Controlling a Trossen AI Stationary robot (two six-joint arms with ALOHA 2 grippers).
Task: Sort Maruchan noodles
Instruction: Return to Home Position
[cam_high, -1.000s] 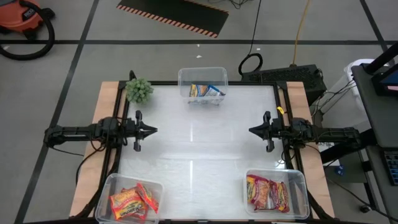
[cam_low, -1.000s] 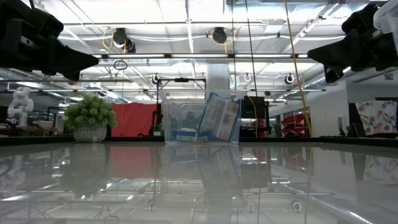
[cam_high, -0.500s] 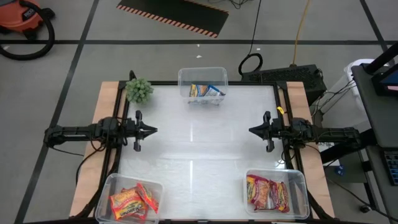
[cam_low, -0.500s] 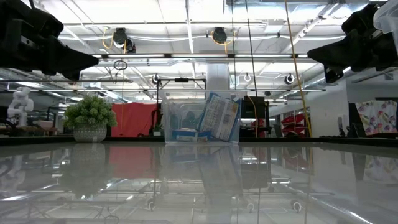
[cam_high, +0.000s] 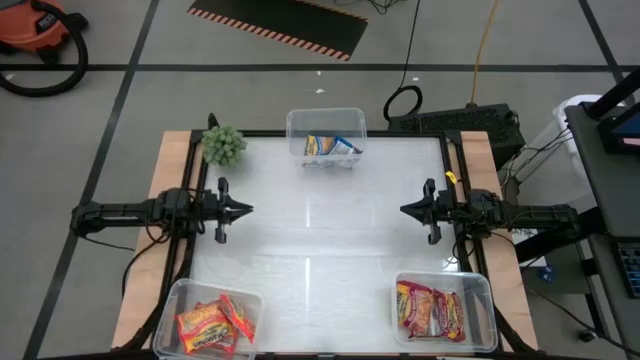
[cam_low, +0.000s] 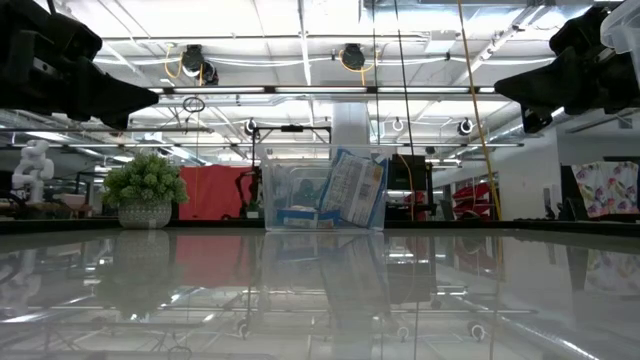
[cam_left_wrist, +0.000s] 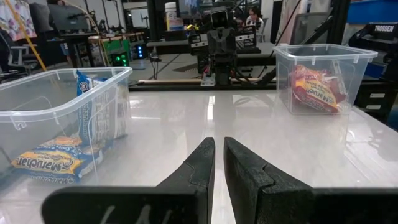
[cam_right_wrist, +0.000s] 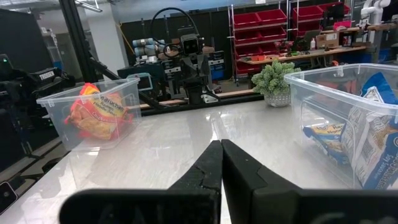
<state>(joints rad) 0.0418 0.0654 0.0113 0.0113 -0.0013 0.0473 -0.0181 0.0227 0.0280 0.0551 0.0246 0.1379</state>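
Observation:
The Maruchan noodles lie in three clear tubs. Blue-and-white packets fill the tub at the far middle. Orange-yellow and red packets lie in the near left tub, and red packets in the near right tub. My left gripper hovers level at the table's left edge, its fingers together but for a thin slit, holding nothing. My right gripper hovers level at the right edge, shut and holding nothing.
A small green plant in a pot stands at the far left corner. The glossy white tabletop stretches bare between the two grippers. Beyond the table lie cables and an orange vacuum on the floor.

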